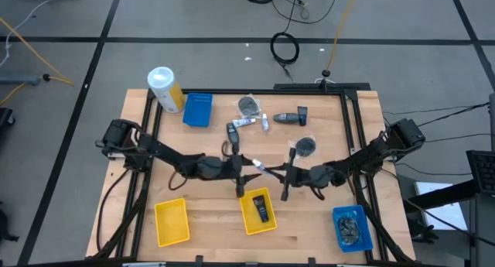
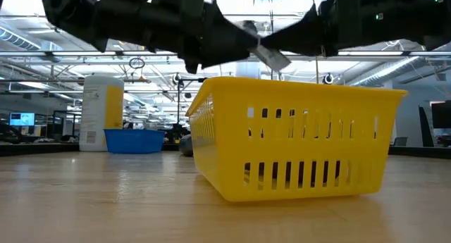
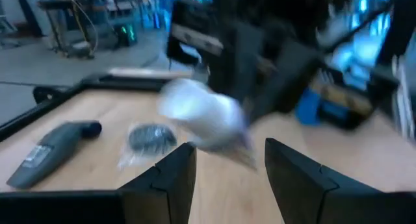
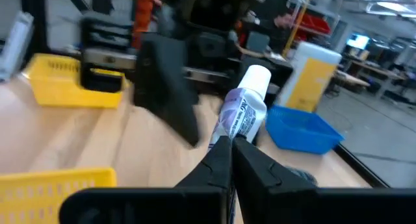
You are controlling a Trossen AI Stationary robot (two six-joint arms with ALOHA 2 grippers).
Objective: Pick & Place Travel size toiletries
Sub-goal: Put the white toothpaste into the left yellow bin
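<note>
White tube (image 4: 244,113) purple print; yellow tray (image 2: 296,141); blue tray (image 4: 304,130).

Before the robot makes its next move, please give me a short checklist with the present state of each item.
1. Right hand holds the white tube: ok, fingers shut on its lower end.
2. Left hand free of the tube: ok, fingers open, tube beyond them.
3. Tube lifted off the table: ok, it hangs above the middle yellow tray in the low view.
4. Middle yellow tray has room: ok, only one dark bottle inside.
5. Tube exactly over that tray: cannot tell.
</note>
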